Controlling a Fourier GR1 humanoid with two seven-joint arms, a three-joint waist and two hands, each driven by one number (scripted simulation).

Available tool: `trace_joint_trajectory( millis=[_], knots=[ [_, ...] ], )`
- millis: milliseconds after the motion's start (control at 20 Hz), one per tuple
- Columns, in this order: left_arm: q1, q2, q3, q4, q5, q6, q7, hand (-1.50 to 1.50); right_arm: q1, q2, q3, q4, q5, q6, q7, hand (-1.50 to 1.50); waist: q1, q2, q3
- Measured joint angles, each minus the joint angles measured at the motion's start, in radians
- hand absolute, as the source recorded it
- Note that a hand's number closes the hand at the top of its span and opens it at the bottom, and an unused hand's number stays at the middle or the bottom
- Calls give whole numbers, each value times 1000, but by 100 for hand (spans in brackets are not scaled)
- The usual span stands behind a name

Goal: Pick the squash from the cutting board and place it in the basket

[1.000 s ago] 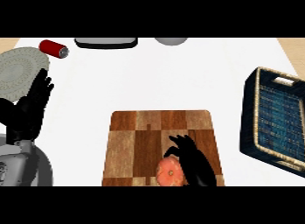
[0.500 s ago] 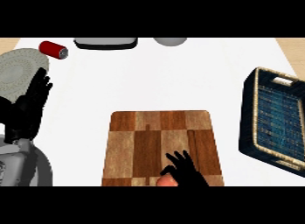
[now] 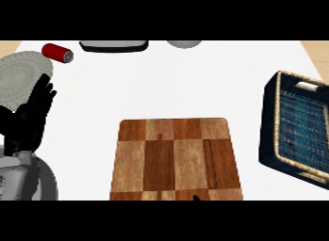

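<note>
Still resting at the left, the black left hand (image 3: 22, 123) keeps its fingers straight and open. On the white bench (image 3: 187, 84), the brown checkered wooden cutting board (image 3: 174, 160) now lies bare. The right hand (image 3: 197, 197) has withdrawn to a black tip at the board's near edge, and I cannot tell whether it is open or closed. The squash has gone out of view. The dark woven basket (image 3: 267, 136) is unmoved.
</note>
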Motion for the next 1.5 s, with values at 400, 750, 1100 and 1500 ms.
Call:
trace_joint_trajectory(
  millis=[400, 750, 1100, 1500],
  knots=[
    [13, 13, 15, -11, 13, -17, -4, 0, 188, -94, 91, -354, -133, -73, -105, 150, -1, 7, 4],
    [19, 9, 16, -3, 15, -23, -13, 0, 251, -165, 76, -563, -18, -46, 76, 150, 0, 9, 2],
    [12, -7, -1, 2, -2, -12, -26, 0, 248, -171, 18, -681, 57, 25, 206, 150, 9, 14, 2],
    [-21, -1, 1, 15, -2, -14, -16, 0, 143, -94, -90, -711, 68, 81, 318, 150, 21, 22, 1]
  ],
)
